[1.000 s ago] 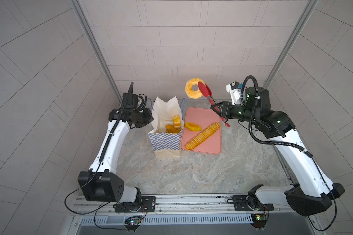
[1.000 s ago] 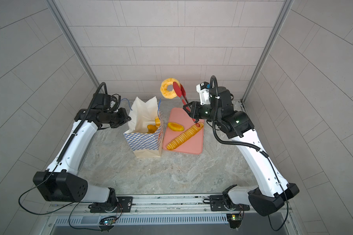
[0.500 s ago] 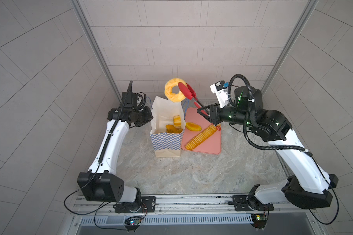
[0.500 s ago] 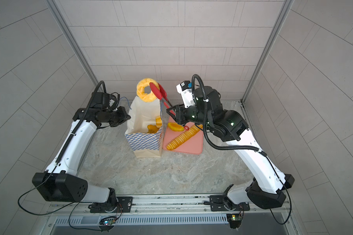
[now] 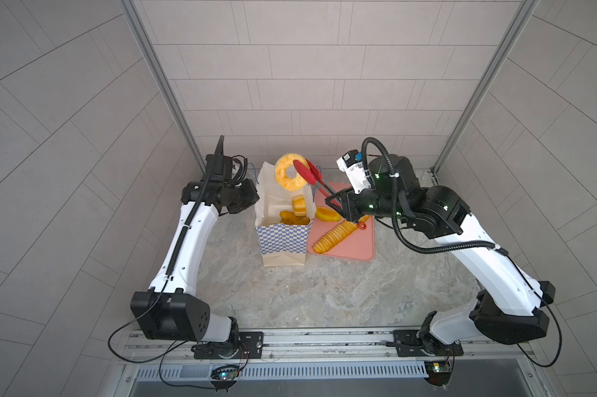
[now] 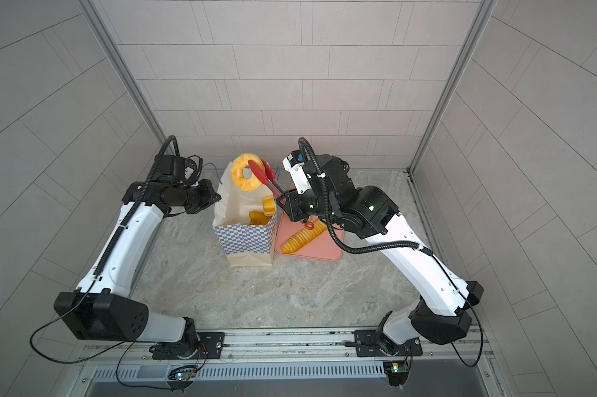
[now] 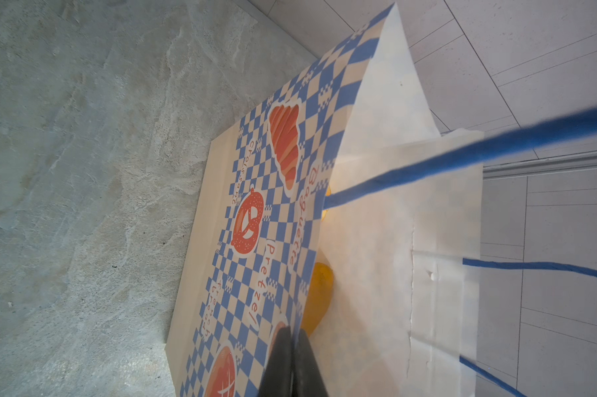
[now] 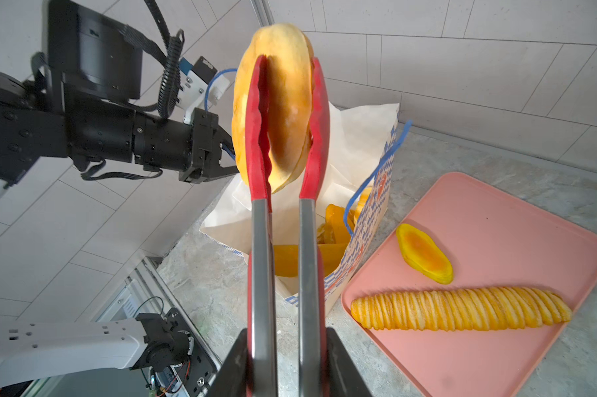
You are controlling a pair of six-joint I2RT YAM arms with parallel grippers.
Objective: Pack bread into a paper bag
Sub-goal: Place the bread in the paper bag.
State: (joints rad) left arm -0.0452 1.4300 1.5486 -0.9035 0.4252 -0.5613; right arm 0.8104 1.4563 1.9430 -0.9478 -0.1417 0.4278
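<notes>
Doughnut (image 5: 288, 184) is now hanging above the paper bag (image 5: 283, 240). A second ago it was sitting out past the far end of the pink tray (image 5: 355, 249), and half a second ago it was just reaching the bag's rim. So the carry leg is nearly finishing.

Right jaws are squeezing the tongs (image 5: 310, 173) by the metal handles, drawn almost together. The red tips are pinching the ring across its band, and it is standing on edge in the right wrist view (image 8: 283, 120).

Left jaws are staying clamped together on the bag's side wall at the rim, keeping the mouth open. The left wrist view is showing paper running between them.

Bag is standing upright on the desk (image 5: 324, 292), just beside the tray. Several pieces (image 5: 291, 216) are already lying inside. Baguette (image 5: 334, 235) and one oval roll (image 5: 328, 213) are still waiting on the tray.

I'm reading lower-and-release as next. In both top views the ring is looking closer to the mouth's far wall, though its height is making that hard to judge. I'm wanting it lower before the tongs open, or it could be catching the rim or a blue handle (image 8: 376, 172).
</notes>
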